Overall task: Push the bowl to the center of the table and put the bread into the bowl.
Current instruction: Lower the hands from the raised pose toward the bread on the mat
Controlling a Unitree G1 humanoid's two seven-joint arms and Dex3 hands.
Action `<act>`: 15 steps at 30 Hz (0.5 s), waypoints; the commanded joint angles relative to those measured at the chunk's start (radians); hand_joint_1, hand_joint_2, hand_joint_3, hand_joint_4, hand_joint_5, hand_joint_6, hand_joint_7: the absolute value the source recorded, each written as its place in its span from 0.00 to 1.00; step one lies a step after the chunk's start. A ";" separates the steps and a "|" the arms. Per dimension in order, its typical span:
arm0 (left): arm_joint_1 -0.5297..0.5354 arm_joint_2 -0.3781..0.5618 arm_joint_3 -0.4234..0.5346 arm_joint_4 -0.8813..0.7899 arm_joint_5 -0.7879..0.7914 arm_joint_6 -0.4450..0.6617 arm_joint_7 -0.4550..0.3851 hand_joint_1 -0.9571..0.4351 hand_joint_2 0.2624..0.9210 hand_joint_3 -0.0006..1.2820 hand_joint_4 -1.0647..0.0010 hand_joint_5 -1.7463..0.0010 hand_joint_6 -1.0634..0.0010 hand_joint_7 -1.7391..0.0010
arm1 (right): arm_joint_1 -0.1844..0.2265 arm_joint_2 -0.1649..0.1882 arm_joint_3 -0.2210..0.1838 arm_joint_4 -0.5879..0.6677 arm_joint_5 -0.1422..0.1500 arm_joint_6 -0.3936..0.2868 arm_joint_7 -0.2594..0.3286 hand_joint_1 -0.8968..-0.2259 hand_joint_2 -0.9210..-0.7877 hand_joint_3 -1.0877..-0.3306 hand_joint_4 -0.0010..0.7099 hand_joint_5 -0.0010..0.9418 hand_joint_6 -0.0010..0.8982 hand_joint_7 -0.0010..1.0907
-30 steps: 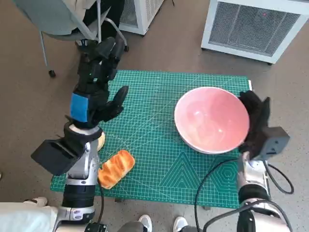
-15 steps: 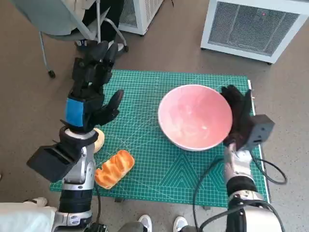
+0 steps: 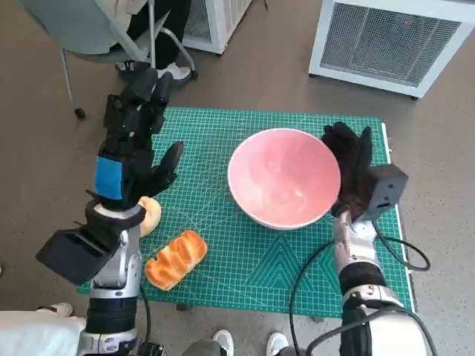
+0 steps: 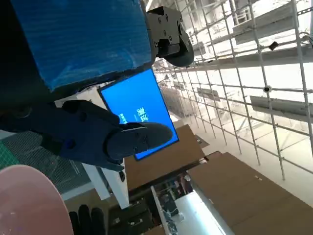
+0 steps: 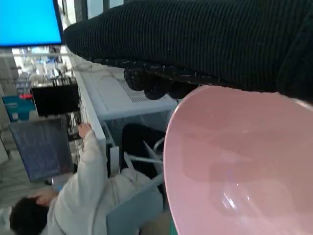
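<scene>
Green gridded cutting mat covers the table, biggest thing in the head view. Pink bowl sits on it a bit toward 2 o'clock of mat centre, upright, nothing inside. R hand, black knit glove, is flat against the bowl's outer wall at the bowl's 3 o'clock side, fingers up and spread, gripping nothing. L hand, blue tape on its back, is raised over the mat's 9 o'clock edge, fingers apart, thumb out toward the bowl, holds nothing, touches nothing. Bread, orange-brown ridged loaf, lies on the mat at about 7 o'clock, near the front edge, well apart from the bowl. A pale round thing sits just at 11 o'clock of the bread, partly hidden by the L forearm; can't tell what it is.

Off the table: white vented unit at 1 o'clock, chair at 11 o'clock.

R wrist view only: glove pressed on the bowl rim close up, plus a person in a light top seated beyond. L wrist view: a blue screen and ceiling trusses behind the L hand's fingers, w/ a slice of bowl rim in one corner. Neither wrist view shows the bread.
</scene>
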 commanded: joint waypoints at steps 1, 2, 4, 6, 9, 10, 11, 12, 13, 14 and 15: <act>0.036 0.017 0.006 -0.024 0.009 0.001 -0.001 0.44 1.00 0.35 0.75 1.00 0.96 0.64 | 0.002 -0.014 0.022 0.007 -0.033 0.005 -0.030 0.58 0.00 0.25 0.47 0.00 0.18 0.48; 0.043 0.020 0.006 -0.029 0.010 0.000 -0.002 0.44 1.00 0.35 0.75 1.00 0.95 0.64 | 0.003 -0.019 0.024 0.004 -0.036 -0.001 -0.032 0.57 0.00 0.25 0.47 0.00 0.18 0.48; 0.069 0.035 0.006 -0.046 0.030 -0.001 -0.002 0.44 1.00 0.35 0.75 1.00 0.95 0.64 | 0.001 -0.042 0.023 0.001 -0.038 -0.015 -0.032 0.56 0.00 0.25 0.47 0.00 0.17 0.48; 0.102 0.061 0.005 -0.079 0.065 0.012 -0.001 0.43 1.00 0.35 0.75 1.00 0.95 0.64 | -0.001 -0.060 0.023 -0.005 -0.041 -0.037 -0.038 0.54 0.00 0.28 0.47 0.00 0.17 0.48; 0.180 0.140 0.015 -0.182 0.157 0.087 -0.013 0.42 1.00 0.35 0.74 0.99 0.95 0.64 | -0.004 -0.084 0.023 -0.020 -0.049 -0.082 -0.047 0.53 0.00 0.30 0.47 0.00 0.17 0.48; 0.206 0.165 0.019 -0.220 0.185 0.120 -0.017 0.42 1.00 0.35 0.74 0.99 0.95 0.64 | -0.005 -0.091 0.025 -0.026 -0.052 -0.097 -0.049 0.52 0.00 0.30 0.47 0.00 0.18 0.46; 0.239 0.191 0.026 -0.274 0.220 0.166 -0.024 0.42 1.00 0.34 0.74 0.99 0.95 0.64 | -0.005 -0.101 0.027 -0.035 -0.056 -0.121 -0.047 0.51 0.00 0.31 0.47 0.00 0.19 0.45; 0.264 0.209 0.030 -0.314 0.242 0.200 -0.027 0.41 1.00 0.34 0.74 0.99 0.95 0.64 | -0.005 -0.107 0.029 -0.042 -0.059 -0.138 -0.046 0.50 0.00 0.31 0.47 0.00 0.19 0.44; 0.298 0.227 0.039 -0.368 0.276 0.242 -0.030 0.41 1.00 0.34 0.74 0.99 0.95 0.64 | -0.003 -0.116 0.031 -0.058 -0.059 -0.172 -0.035 0.49 0.00 0.31 0.47 0.00 0.20 0.43; 0.324 0.239 0.045 -0.410 0.298 0.275 -0.032 0.41 1.00 0.33 0.73 0.99 0.94 0.64 | 0.000 -0.122 0.032 -0.069 -0.060 -0.198 -0.027 0.48 0.00 0.31 0.47 0.00 0.20 0.42; 0.355 0.251 0.053 -0.455 0.324 0.307 -0.034 0.41 1.00 0.32 0.73 0.99 0.94 0.65 | 0.004 -0.128 0.035 -0.086 -0.058 -0.234 -0.013 0.47 0.00 0.31 0.47 0.00 0.20 0.42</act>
